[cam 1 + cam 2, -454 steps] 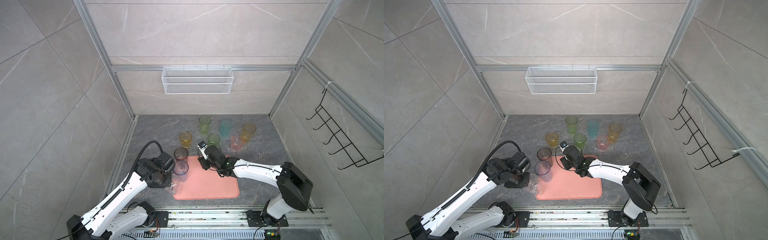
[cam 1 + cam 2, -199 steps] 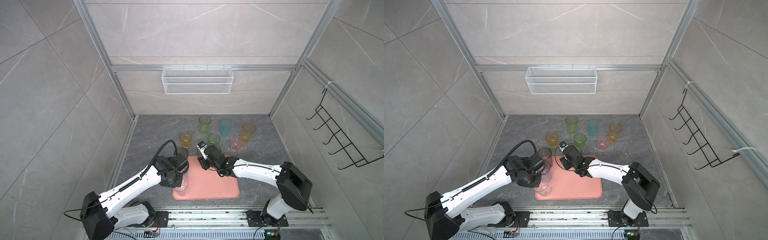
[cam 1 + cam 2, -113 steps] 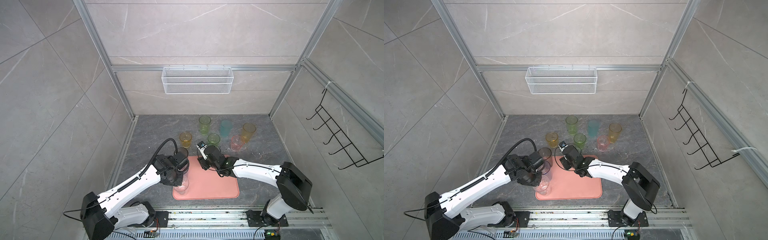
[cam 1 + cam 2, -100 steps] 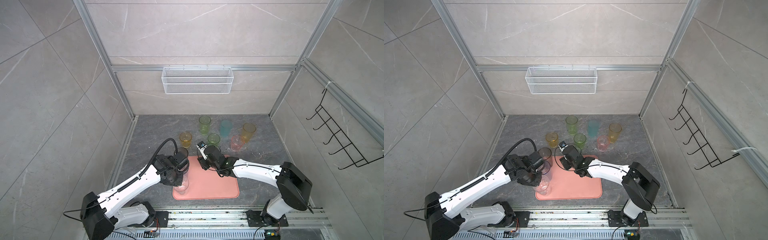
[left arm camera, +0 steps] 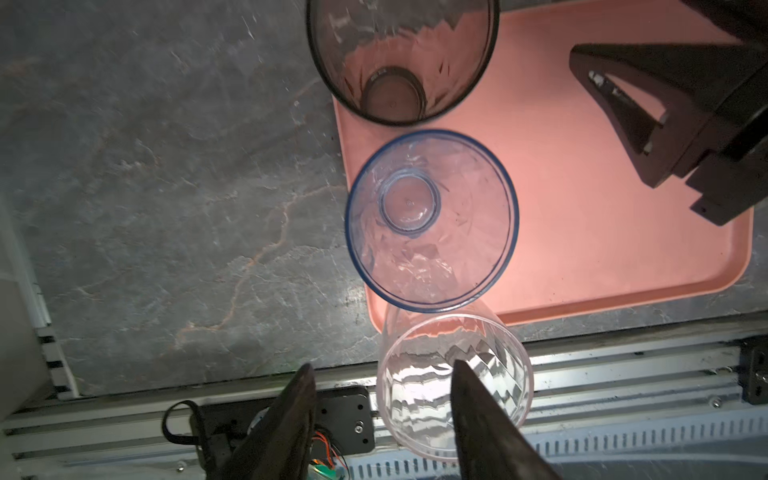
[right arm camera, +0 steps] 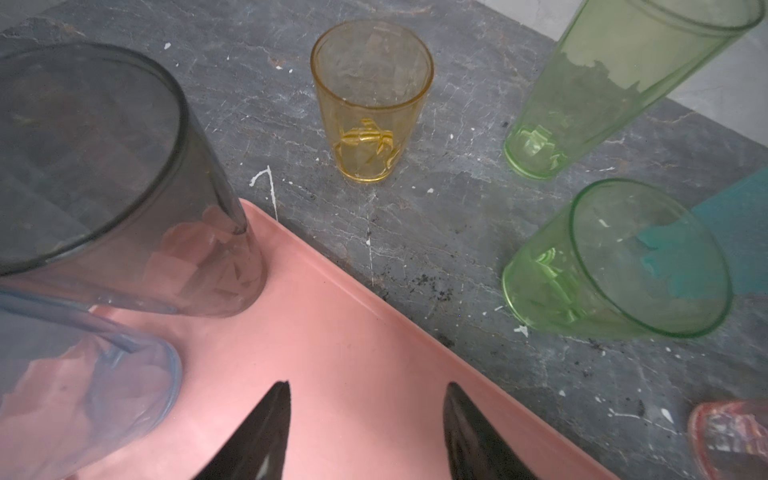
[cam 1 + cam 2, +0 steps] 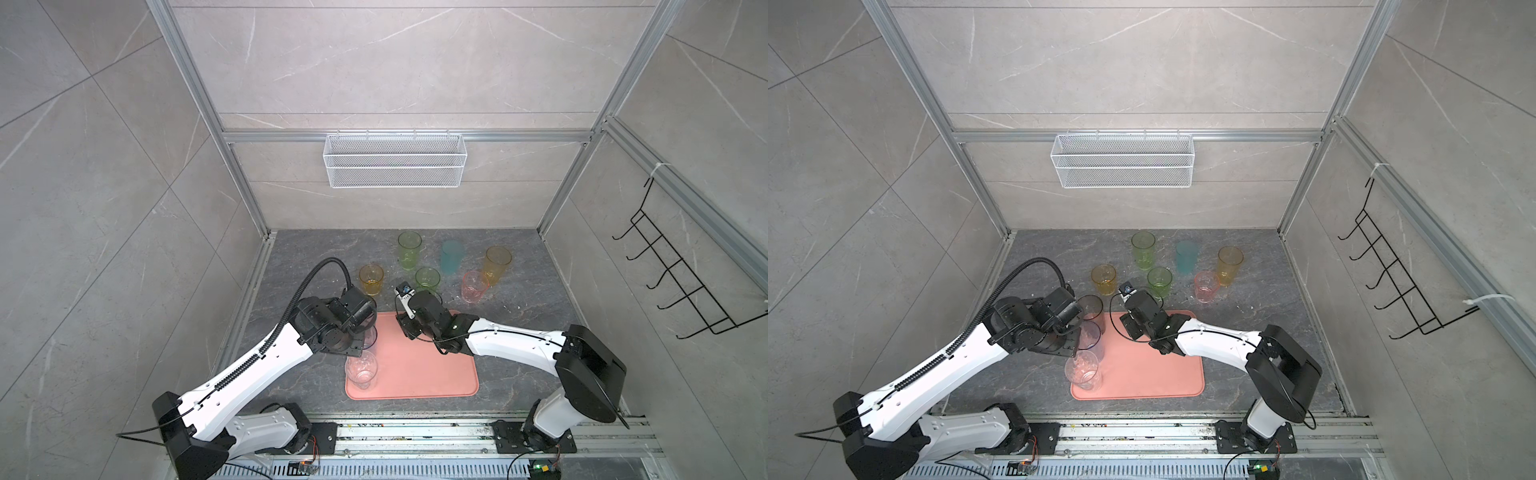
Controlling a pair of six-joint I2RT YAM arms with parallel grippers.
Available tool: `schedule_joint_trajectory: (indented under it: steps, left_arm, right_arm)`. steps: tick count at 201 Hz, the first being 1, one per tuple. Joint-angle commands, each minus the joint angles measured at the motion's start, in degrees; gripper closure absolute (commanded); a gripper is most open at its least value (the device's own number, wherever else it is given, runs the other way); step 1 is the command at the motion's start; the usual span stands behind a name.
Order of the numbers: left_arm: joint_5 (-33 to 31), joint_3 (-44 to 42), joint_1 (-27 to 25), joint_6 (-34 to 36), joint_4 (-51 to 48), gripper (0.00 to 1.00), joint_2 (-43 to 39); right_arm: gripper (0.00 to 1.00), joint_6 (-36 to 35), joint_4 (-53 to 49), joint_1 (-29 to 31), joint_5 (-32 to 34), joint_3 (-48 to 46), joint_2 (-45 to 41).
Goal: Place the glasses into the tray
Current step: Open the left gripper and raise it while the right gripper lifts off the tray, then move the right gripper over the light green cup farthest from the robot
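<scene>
Jaws of the left gripper (image 5: 381, 365) stand spread astride the wall of the clear tumbler (image 5: 490, 374) (it sits on the tray (image 7: 424, 374), near left corner), with the blue tumbler (image 5: 432, 216) and smoky grey tumbler (image 5: 399, 62) behind it. The right gripper (image 6: 368, 385) hangs spread and empty over the tray; six more tumblers (image 7: 427, 277) stand beyond it.

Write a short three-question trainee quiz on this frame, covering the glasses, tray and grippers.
1. How many glasses stand on the tray?
2. True or false: the right gripper is shut on a pink glass.
3. Which glass stands in the tray corner nearest the left arm's base? A. smoky grey B. clear glass C. teal
Key: 1. Three. 2. False; the right gripper is open and empty. 3. B.
</scene>
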Motion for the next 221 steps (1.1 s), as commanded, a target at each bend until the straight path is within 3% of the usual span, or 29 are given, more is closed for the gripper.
schedule_joint_trajectory:
  steps: [1, 30, 61, 95, 130, 185, 221]
  left_arm:
    - [-8.1, 4.9, 0.0, 1.9, -4.3, 0.39, -0.1]
    - [-17.0, 9.4, 0.4, 4.7, -5.2, 0.25, 0.2]
    - [-25.2, 10.1, 2.2, 9.5, -1.1, 0.01, -2.0]
    - [-22.9, 5.9, 14.2, 18.5, 8.7, 0.0, -6.0]
    - [-15.2, 1.3, 27.1, 25.8, 18.7, 0.0, -8.0]
    - [-13.5, -0.8, 30.7, 31.0, 23.4, 0.0, -3.3]
    - [-10.2, -6.4, 30.8, 26.4, 28.7, 0.0, -4.2]
  right_arm:
    - [0.38, -1.2, -0.1, 0.3, 3.6, -1.4, -4.8]
    - [0.36, -1.8, -3.4, 0.3, 6.5, 0.2, -7.2]
    - [0.34, -1.5, -9.2, 0.2, 10.0, 3.3, -9.1]
    - [0.26, -1.1, -14.7, 0.1, 13.9, 8.3, -9.4]
    - [0.12, -0.8, -20.5, -0.8, 20.0, 16.9, -6.3]
    - [0.09, 1.8, -25.5, -4.4, 20.4, 31.5, 0.9]
    - [0.09, 7.5, -28.0, -9.7, 14.1, 39.4, 5.0]
